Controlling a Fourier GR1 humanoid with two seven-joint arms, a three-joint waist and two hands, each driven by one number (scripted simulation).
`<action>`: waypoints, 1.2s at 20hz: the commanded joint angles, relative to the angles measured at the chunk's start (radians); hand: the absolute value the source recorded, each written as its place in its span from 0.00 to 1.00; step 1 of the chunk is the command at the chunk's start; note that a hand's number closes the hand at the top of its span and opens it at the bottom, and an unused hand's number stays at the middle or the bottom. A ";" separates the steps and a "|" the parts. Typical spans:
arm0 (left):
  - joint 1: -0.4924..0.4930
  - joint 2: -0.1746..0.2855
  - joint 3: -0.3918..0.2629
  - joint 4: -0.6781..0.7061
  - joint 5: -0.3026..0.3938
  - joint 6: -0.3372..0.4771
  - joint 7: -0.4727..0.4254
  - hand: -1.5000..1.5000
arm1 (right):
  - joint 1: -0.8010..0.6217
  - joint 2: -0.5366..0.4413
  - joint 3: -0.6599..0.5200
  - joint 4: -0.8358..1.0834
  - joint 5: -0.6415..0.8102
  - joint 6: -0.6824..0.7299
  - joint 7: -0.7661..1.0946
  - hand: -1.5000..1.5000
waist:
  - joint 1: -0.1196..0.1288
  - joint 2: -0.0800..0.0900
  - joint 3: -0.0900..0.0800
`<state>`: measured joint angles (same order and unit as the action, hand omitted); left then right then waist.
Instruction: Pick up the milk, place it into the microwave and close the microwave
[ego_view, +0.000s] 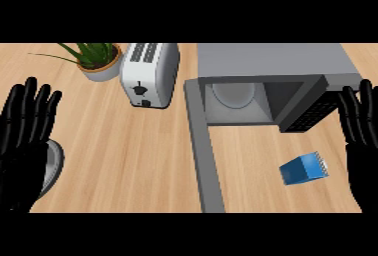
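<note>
Where the worktop (133, 150) meets its near edge, both hands show, one at each side. Left hand (26, 145): at the left edge, fingers straight and spread, pointing away, holding nothing. It partly covers a grey disc (53, 162) lying at the left edge; what the disc is cannot be told. Right hand (362, 130): at the right edge, fingers likewise straight and apart, holding nothing, not touching the microwave. Milk (304, 169): a blue carton with a pale striped face, resting askew on the worktop toward the near right corner. It lies between the microwave door (207, 160) and the right hand, apart from both, outside the oven and in front of its opening. Upright or on its side: cannot tell. The door is swung fully open, seen edge-on as a long grey strip running from the oven's left front corner down to the near edge. Microwave (273, 60): grey box at the far right of the worktop, cavity open toward the viewer, pale round turntable (235, 94) visible inside. Toaster (150, 74): white and silver, just left of the microwave, near the far edge, slots on top, lever on its near end. Potted plant (96, 60): green blades in a pale pot, just left of the toaster at the far edge.
</note>
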<state>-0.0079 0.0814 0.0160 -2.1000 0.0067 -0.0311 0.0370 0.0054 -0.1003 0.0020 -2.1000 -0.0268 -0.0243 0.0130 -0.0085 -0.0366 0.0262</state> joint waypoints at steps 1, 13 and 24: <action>-0.013 0.006 0.007 -0.039 -0.014 0.012 0.026 0.00 | 0.031 0.001 -0.027 -0.042 -0.007 -0.010 0.006 0.00 | 0.005 0.034 -0.026; 0.183 -0.015 0.113 -0.112 0.139 -0.011 0.099 0.00 | 0.242 0.099 0.276 -0.094 0.068 -0.225 -0.038 0.00 | 0.012 0.034 -0.026; 0.405 -0.081 -0.018 -0.174 0.069 -0.009 -0.041 0.00 | 0.262 0.100 0.360 -0.138 0.291 -0.432 0.024 0.00 | 0.011 0.035 -0.027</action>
<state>0.3504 0.0071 0.0273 -2.2655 0.0748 -0.0401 0.0207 0.2681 -0.0026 0.3491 -2.2236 0.1756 -0.3855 0.0068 0.0027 -0.0023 -0.0001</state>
